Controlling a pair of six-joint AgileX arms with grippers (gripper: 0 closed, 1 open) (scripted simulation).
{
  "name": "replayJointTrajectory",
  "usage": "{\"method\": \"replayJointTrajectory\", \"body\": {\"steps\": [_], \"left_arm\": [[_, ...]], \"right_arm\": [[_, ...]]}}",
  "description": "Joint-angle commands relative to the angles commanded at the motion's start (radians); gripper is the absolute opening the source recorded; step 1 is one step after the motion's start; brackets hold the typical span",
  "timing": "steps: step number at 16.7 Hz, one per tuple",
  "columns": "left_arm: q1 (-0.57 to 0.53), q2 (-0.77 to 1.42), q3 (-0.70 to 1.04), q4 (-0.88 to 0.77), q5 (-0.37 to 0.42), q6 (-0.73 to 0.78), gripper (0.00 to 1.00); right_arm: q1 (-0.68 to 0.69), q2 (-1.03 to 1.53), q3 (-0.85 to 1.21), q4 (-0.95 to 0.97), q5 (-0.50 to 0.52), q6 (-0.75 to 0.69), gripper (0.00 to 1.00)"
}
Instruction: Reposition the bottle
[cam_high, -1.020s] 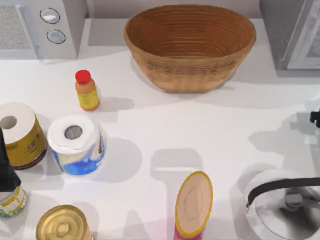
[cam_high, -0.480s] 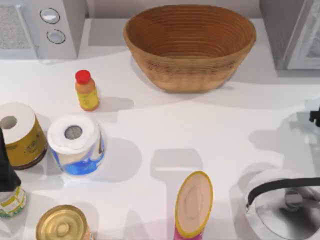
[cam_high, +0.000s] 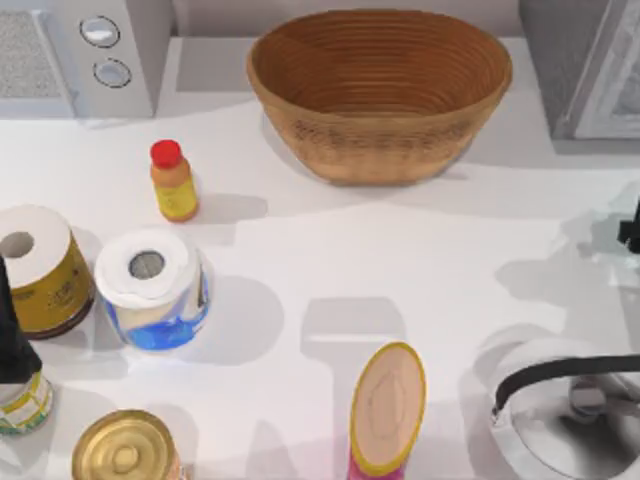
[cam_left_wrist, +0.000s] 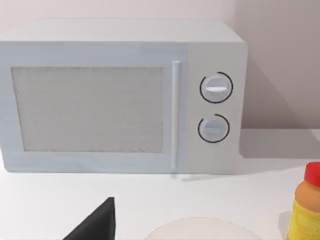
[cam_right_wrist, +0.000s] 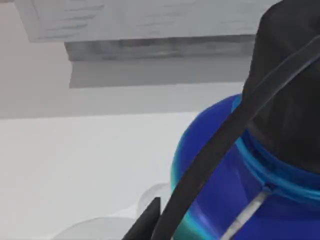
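The bottle (cam_right_wrist: 235, 175) sits very close in the right wrist view, with a blue shoulder, a turquoise body edge and a black cap, and it is tilted. A thin black band crosses in front of it. My right gripper (cam_high: 632, 228) shows as a dark bit at the table's right edge in the top view, right by the bottle. My left arm is parked at the left. A dark wedge of its gripper (cam_left_wrist: 97, 222) points toward the microwave (cam_left_wrist: 125, 100).
A wicker bowl (cam_high: 380, 150) stands at the back centre. A yellow-orange bottle with a red cap (cam_high: 173, 182), two paper rolls (cam_high: 150, 285), a small labelled can and a tin (cam_high: 125, 450) crowd the left. A pink tube (cam_high: 387, 410) and a kettle (cam_high: 560, 410) stand at the front.
The dark bit of my right gripper at the right edge has shifted slightly toward the back, and the shadows beside it moved with it. Nothing else has moved.
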Motion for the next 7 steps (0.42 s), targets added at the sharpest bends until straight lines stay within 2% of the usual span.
{"method": "replayJointTrajectory", "body": {"steps": [1, 2, 7], "left_arm": [[0.0, 0.0, 0.0, 0.0, 0.0, 0.0, 1.0], [0.0, 0.0, 0.0, 0.0, 0.0, 0.0, 1.0], [0.0, 0.0, 0.0, 0.0, 0.0, 0.0, 1.0]], "right_arm": [[0.0, 0.0, 0.0, 0.0, 0.0, 0.0, 0.98], [0.0, 0.0, 0.0, 0.0, 0.0, 0.0, 1.0], [0.0, 0.0, 0.0, 0.0, 0.0, 0.0, 1.0]]}}
